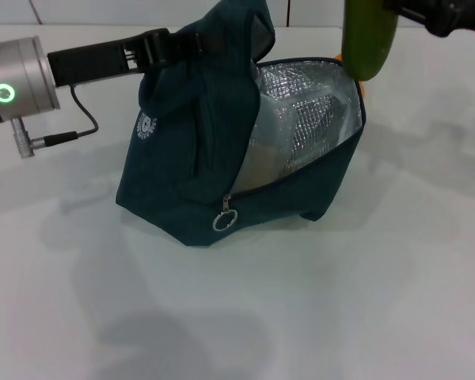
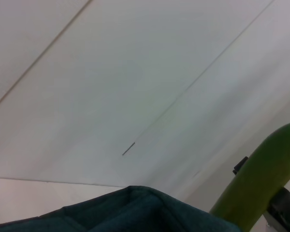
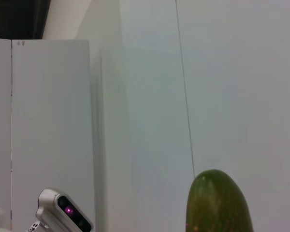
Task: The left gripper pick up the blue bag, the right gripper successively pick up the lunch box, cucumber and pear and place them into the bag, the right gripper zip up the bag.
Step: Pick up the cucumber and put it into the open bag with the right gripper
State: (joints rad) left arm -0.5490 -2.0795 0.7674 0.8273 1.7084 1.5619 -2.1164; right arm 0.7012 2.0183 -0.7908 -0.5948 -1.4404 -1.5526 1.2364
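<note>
Two grippers are at work before you. Your black two-fingered left gripper (image 1: 170, 45), on its silver cylindrical wrist with a green ring light, reaches in from the left and is clamped on the top handle fabric of the large dark teal fabric bag (image 1: 186, 170), holding that side raised. The bag sits on the white table (image 1: 317, 309) near the middle, leaning, its mouth gaping toward the right so that the quilted silver foil lining (image 1: 309, 119) shows. A metal ring zipper pull (image 1: 225, 219) hangs at the near end of the zip, low on the front. On the bag's left face is a small round white logo (image 1: 146, 127); its lettering is too small to read.

Your black right gripper (image 1: 439, 16) comes in at the far right, only partly in view, and it grips the long dark green cucumber (image 1: 370, 36), which hangs upright with its rounded lower end just above the far right rim of the bag's opening. A sliver of orange (image 1: 362, 89) peeks out behind that rim, under the cucumber. Your left wrist view shows the cucumber (image 2: 261, 186) beside a fold of teal fabric (image 2: 135, 212); your right wrist view shows its rounded tip (image 3: 217, 203).
</note>
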